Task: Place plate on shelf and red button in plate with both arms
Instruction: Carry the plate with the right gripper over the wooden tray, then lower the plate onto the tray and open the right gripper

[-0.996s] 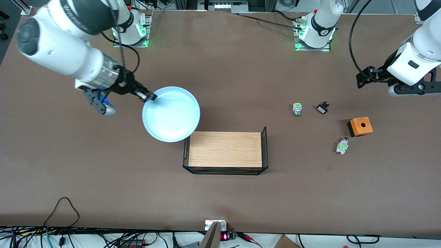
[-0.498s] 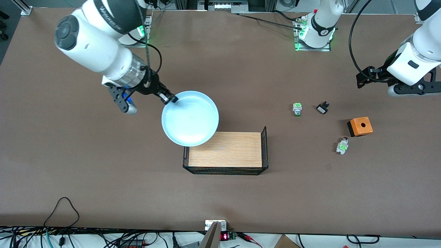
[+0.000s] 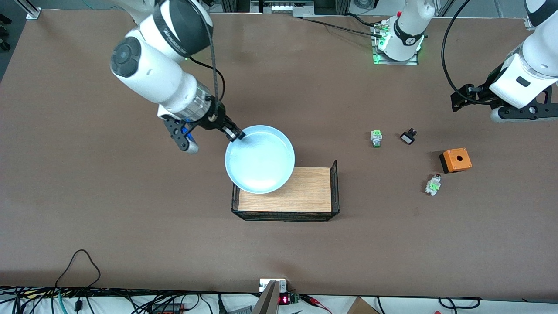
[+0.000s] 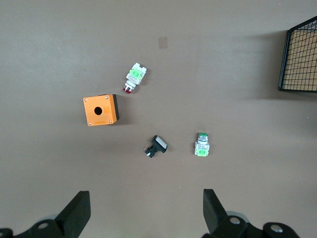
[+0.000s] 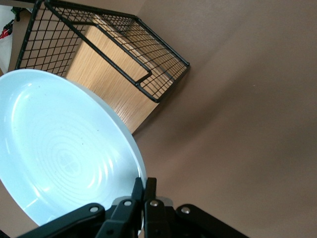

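Note:
The pale light-blue plate (image 3: 260, 159) hangs in the air, tilted, over the corner of the wire basket (image 3: 335, 187) that lies toward the right arm's end. My right gripper (image 3: 235, 134) is shut on the plate's rim. In the right wrist view the plate (image 5: 59, 153) sits in my right gripper (image 5: 144, 188), with the basket (image 5: 124, 59) below it. The red button (image 3: 433, 184) lies on the table near the orange box. It also shows in the left wrist view (image 4: 133, 77). My left gripper (image 3: 463, 97) waits open and empty, high over the left arm's end of the table, and also shows in its own wrist view (image 4: 146, 215).
The basket has a wooden floor. An orange box with a black hole (image 3: 455, 159), a white-and-green switch with a green end (image 3: 376, 138) and a small black part (image 3: 408, 137) lie on the table under the left gripper. Cables run along the table edge nearest the front camera.
My right arm has carried the plate toward the basket, from beside it to over its corner. The left arm has not moved.

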{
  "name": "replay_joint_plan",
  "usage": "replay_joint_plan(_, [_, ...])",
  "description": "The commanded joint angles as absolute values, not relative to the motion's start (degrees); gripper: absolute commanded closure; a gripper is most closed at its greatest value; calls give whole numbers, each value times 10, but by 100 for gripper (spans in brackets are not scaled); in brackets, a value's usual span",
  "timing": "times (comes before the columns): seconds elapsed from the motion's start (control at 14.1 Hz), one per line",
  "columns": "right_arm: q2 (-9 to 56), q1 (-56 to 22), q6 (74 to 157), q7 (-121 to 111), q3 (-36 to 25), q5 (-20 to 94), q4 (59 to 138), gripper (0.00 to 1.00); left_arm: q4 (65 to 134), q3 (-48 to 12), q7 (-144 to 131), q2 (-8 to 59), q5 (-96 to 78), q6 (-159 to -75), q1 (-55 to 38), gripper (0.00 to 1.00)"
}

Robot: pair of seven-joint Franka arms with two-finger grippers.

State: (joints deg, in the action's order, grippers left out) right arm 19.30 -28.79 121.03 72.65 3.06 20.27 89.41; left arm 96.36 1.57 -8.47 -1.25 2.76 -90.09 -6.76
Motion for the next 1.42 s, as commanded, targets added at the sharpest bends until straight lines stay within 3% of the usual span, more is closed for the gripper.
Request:
replay_joint_plan(0.0, [221, -309, 1226, 756, 23, 182, 865, 100, 947, 18, -71, -6, 18, -889, -68, 0])
replay_joint_plan(1.35, [315, -355, 1295, 754, -3, 154, 837, 100, 947, 18, -71, -6, 18, -889, -66, 0])
